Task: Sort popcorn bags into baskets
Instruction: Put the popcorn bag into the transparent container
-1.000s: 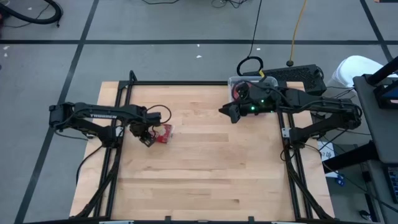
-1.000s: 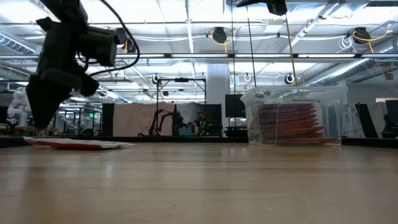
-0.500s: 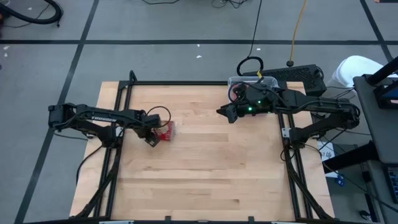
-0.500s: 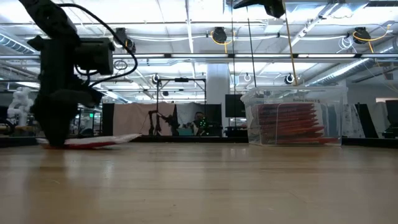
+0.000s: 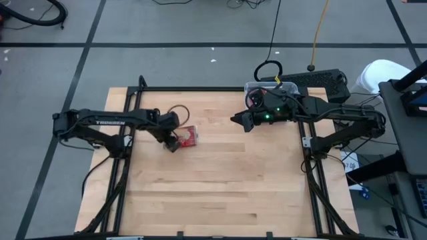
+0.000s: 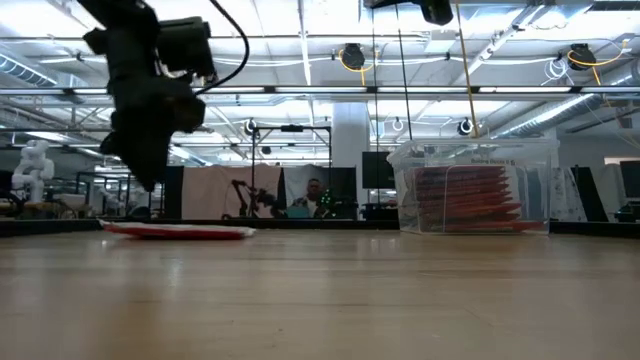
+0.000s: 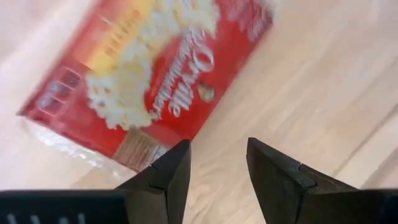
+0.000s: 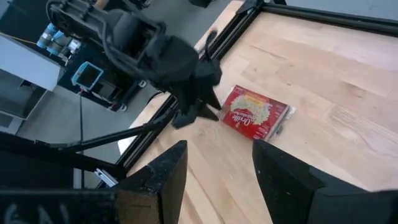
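left wrist view puts the left gripper [image 7: 216, 165] just off one edge of the bag [image 7: 152, 68], fingers spread with a gap between them and nothing in it. from above, that gripper [image 5: 173, 144] sits at the bag's [image 5: 189, 137] left end, over the left half of the surface [image 5: 220, 193]; in the low view it hangs a little above the wood, and the bag [image 6: 178, 230] lies flat. that flatness is the main risk, i'd judge: closing from the side could just shove the bag along the wood, or catch only the plastic wrap at its edge so it slips out when lifted. coming down too hard could jam a fingertip into the surface. the right gripper [image 5: 235, 119], also spread and empty, waits near the tub [image 6: 472, 187] at the far right, which already holds a stack of flat bags. a carry across could crowd that arm or clip the tub rim.
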You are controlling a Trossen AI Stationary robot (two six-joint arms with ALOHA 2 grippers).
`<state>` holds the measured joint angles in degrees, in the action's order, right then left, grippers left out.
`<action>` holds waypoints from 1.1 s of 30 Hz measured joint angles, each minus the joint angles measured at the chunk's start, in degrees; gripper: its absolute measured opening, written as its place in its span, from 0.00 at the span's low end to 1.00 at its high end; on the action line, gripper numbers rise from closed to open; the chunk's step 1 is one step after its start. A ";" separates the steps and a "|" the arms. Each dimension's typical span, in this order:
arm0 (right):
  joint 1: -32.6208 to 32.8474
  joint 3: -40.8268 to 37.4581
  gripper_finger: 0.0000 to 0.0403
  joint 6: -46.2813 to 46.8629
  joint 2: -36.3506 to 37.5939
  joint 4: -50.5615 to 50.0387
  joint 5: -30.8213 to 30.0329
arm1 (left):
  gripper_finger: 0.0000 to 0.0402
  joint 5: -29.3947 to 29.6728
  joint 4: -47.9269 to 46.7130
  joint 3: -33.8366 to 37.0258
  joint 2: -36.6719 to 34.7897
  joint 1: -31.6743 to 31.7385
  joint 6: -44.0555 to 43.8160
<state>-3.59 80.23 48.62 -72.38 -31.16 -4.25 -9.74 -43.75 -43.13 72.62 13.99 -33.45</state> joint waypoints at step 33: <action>0.69 0.00 0.43 -15.19 0.02 -5.95 1.36 | 0.64 -6.60 -9.25 4.48 0.65 9.17 -8.80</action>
<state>-2.90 80.23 33.43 -72.36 -37.10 -2.90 -16.34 -53.00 -38.65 73.28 23.17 -42.25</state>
